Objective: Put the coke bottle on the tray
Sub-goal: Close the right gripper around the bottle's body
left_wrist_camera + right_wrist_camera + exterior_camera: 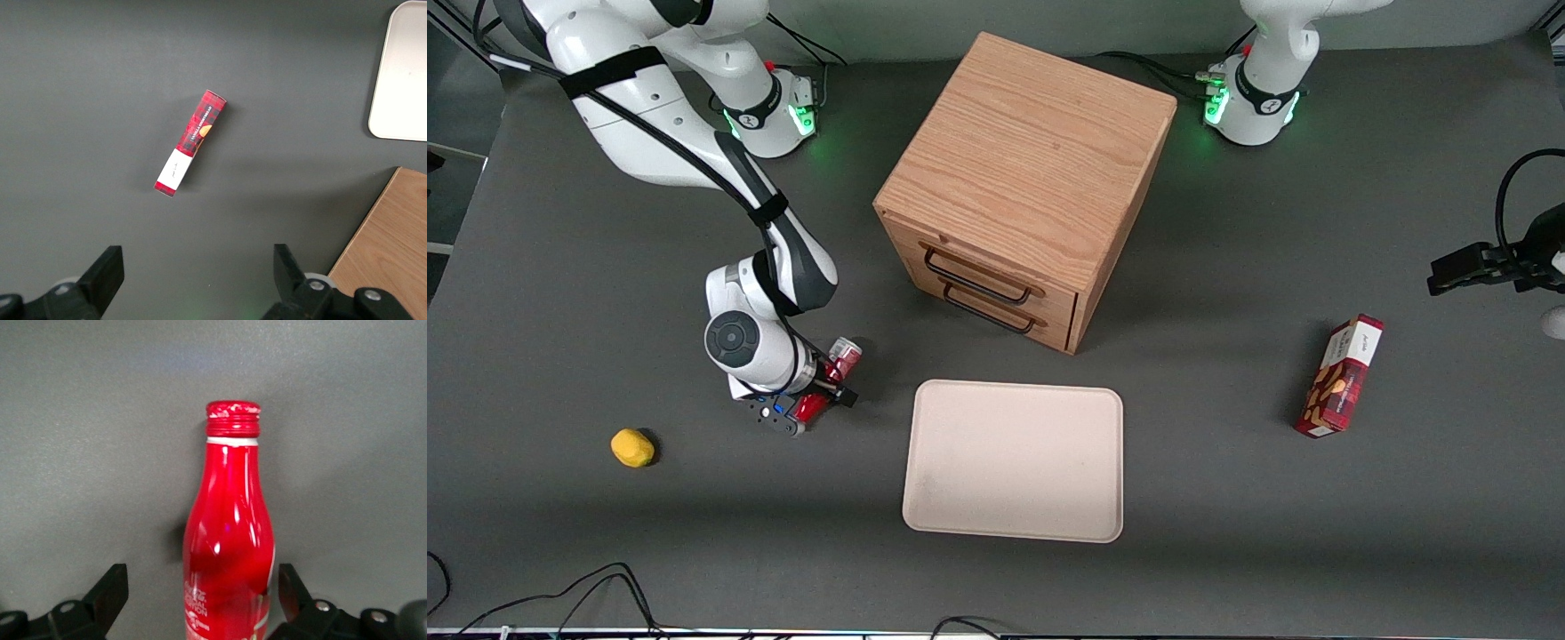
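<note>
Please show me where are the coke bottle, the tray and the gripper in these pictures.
coke bottle [230, 540]: right wrist view, on its red body, between the gripper fingers.
tray [1014, 460]: front view, on its bare flat middle.
gripper [807, 411]: front view, at the fingertips, down around the bottle, beside the tray.

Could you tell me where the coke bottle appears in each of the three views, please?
Front view: the coke bottle lies at the gripper, beside the tray, toward the working arm's end of the table.
Right wrist view: the coke bottle lies between the fingers, which stand apart from it.
Left wrist view: not in it.
Shared landmark: the tray, seen in the front and left wrist views.
</note>
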`<state>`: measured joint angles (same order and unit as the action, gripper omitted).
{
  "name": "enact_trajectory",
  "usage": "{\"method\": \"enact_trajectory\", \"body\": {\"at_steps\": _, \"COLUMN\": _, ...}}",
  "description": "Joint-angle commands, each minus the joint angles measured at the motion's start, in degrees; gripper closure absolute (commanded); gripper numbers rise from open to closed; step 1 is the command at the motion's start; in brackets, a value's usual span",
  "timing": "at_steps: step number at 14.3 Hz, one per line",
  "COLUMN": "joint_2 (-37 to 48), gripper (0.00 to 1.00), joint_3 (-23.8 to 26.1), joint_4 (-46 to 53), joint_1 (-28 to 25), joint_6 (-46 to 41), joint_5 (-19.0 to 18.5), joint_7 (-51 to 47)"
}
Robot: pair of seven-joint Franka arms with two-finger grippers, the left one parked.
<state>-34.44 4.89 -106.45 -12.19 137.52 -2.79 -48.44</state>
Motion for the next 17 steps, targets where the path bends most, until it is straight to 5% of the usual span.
{"method": "enact_trajectory", "body": {"at_steps": 1, "joint_2": 2.36, "gripper": 0.0, "joint_3": -0.06, "joint_4": -2.71, "joint_1": 0.06, "joint_6": 1.17, "joint_5": -1.43, "joint_7": -1.92}}
{"method": "enact_trajectory", "body": {"at_steps": 11, "joint_2": 2.36, "gripper": 0.02, "joint_3": -0.14, "joint_4": -3.33, "joint_1": 0.06, "joint_6": 1.26, "joint_5": -2.75, "joint_7": -2.01}}
{"method": "enact_trajectory", "body": {"at_steps": 12, "joint_2": 2.45, "gripper": 0.24, "joint_3": -0.06, "joint_4": -3.5, "joint_1": 0.06, "joint_6": 1.26, "joint_5": -2.93, "joint_7": -2.01}}
{"method": "enact_trajectory", "body": {"at_steps": 13, "joint_2": 2.62, "gripper": 0.75, "joint_3": -0.14, "joint_4": -3.76, "joint_1": -0.03, "joint_6": 1.26, "joint_5": -3.01, "joint_7": -2.01}}
{"method": "enact_trajectory", "body": {"at_steps": 14, "joint_2": 2.88, "gripper": 1.0, "joint_3": -0.14, "joint_4": -3.94, "joint_1": 0.06, "joint_6": 1.26, "joint_5": -3.02, "joint_7": -2.01}}
{"method": "enact_trajectory", "body": {"at_steps": 17, "joint_2": 3.15, "gripper": 1.0, "joint_3": -0.06, "joint_4": -4.2, "joint_1": 0.15, "joint_6": 1.26, "joint_5": -3.28, "joint_7": -1.92}}
